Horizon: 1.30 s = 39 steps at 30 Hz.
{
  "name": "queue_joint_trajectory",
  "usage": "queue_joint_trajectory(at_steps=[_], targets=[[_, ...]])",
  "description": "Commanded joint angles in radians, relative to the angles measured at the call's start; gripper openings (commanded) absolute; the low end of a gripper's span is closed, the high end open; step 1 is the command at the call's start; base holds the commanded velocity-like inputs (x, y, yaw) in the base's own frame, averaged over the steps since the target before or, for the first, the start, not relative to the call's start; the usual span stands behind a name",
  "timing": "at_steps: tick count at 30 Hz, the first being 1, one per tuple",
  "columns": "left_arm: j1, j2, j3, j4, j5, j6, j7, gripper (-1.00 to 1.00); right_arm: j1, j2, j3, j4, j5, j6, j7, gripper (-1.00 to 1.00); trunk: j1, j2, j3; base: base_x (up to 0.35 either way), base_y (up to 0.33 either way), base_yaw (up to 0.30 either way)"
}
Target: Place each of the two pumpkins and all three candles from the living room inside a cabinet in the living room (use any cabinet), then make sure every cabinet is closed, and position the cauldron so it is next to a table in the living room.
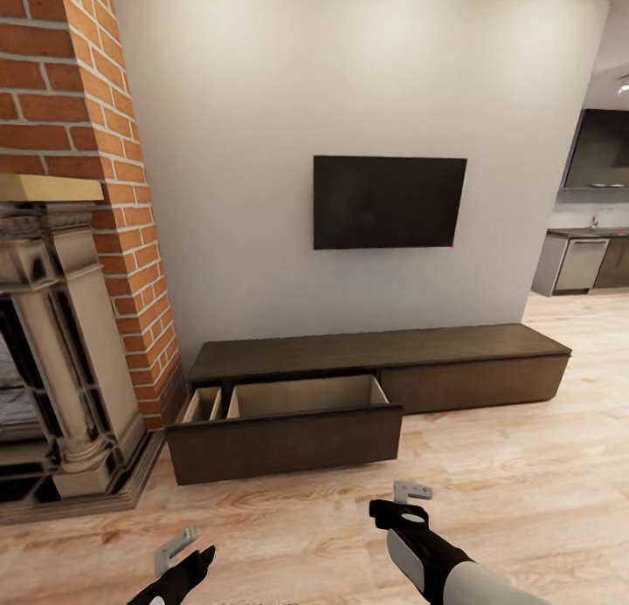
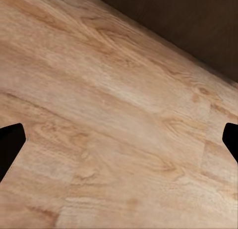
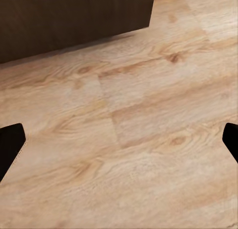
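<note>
The cabinet (image 1: 376,347), a long low dark-brown unit, stands against the white wall ahead. Its left drawer (image 1: 284,443) is pulled out over the floor, and the pale wood inside shows nothing in the visible part. Its right drawer (image 1: 472,382) is shut. My left gripper (image 1: 179,557) hangs low over the floor, short of the open drawer. My right gripper (image 1: 404,500) hovers just in front of the drawer's right corner. Both wrist views show the fingers (image 2: 10,147) (image 3: 10,147) spread wide over bare floorboards, holding nothing. The pumpkins, candles, cauldron and table are out of view.
A brick chimney with a stone fireplace (image 1: 61,352) fills the left side, its hearth reaching the floor beside the open drawer. A black television (image 1: 389,202) hangs above the cabinet. A kitchen counter (image 1: 581,260) lies far right. Wood floor (image 1: 524,483) stretches to the right.
</note>
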Motion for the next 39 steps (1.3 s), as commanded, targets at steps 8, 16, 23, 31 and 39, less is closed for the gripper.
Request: queue_joint_trajectory(at_steps=[8,16,23,31,39], targets=[[-0.001,0.002,-0.006,-0.001,0.008,0.002,0.003,1.0,-0.001,0.003,0.009,-0.002,-0.007,0.003,-0.007,1.0,0.031,-0.057,-0.026,0.0,0.0,0.274],[-0.001,0.0,-0.009,-0.001,0.006,0.001,0.003,1.0,-0.001,0.0,0.008,-0.003,-0.008,0.001,0.034,1.0,0.061,-0.113,-0.051,0.0,0.0,0.088],[-0.001,0.0,-0.009,-0.001,0.005,0.001,0.003,1.0,-0.001,0.0,0.008,-0.003,-0.008,0.001,0.036,1.0,0.088,-0.162,-0.073,0.0,0.0,0.0],[-0.001,0.0,-0.011,-0.001,0.005,0.001,0.003,1.0,-0.001,0.0,0.007,-0.003,-0.008,0.0,0.035,1.0,0.119,-0.218,-0.098,0.0,0.0,0.0],[-0.001,0.003,-0.009,-0.001,0.003,0.003,-0.005,1.0,-0.001,0.0,0.007,-0.002,-0.016,-0.031,0.035,1.0,0.146,-0.267,-0.12,0.0,0.0,0.0]])
